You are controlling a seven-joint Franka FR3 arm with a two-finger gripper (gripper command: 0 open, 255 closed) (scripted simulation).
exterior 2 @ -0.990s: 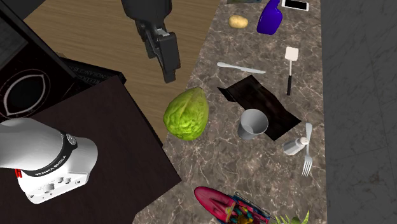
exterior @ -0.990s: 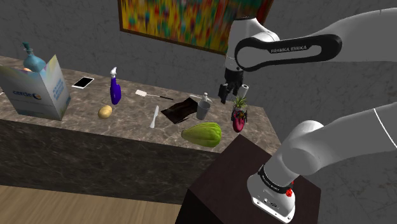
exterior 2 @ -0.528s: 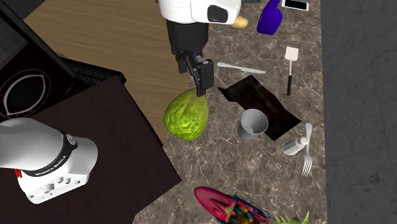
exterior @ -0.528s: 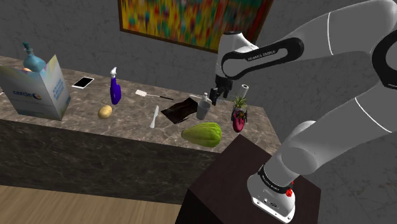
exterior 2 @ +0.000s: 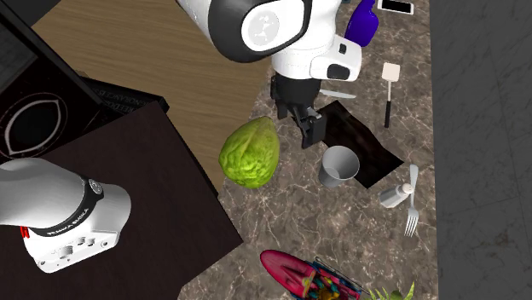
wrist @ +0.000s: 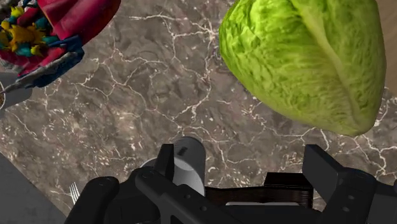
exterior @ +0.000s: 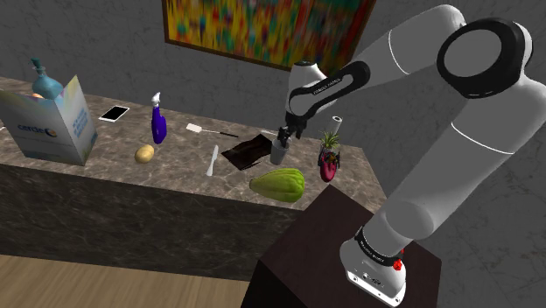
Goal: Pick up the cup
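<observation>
The cup (exterior 2: pixel 339 165) is a plain grey tumbler standing upright beside a black cloth (exterior 2: pixel 368 147) on the marble counter. In the shoulder view the cup (exterior: pixel 279 151) sits just below my gripper (exterior: pixel 283 135). In the second exterior view my gripper (exterior 2: pixel 309 133) hangs over the cloth's edge, beside the cup and a little short of it. In the wrist view the fingers stand apart around the gripper's middle (wrist: pixel 245 170). There the cup (wrist: pixel 190 163) shows close to one finger (wrist: pixel 167 158), not clasped. The gripper is open and holds nothing.
A green cabbage (exterior 2: pixel 250 152) lies by the counter's front edge next to the cup. A red toy-like object, a potted plant (exterior: pixel 328 163), a shaker (exterior 2: pixel 394 197), a fork (exterior 2: pixel 412 213), a spatula (exterior 2: pixel 390 89) and a knife (exterior: pixel 213 160) lie around. A blue spray bottle (exterior: pixel 157 122) and a box (exterior: pixel 50 122) stand farther off.
The arm swung from beyond the counter's front edge, past the cabbage, to the cloth beside the cup, and came lower. The cup has not moved.
</observation>
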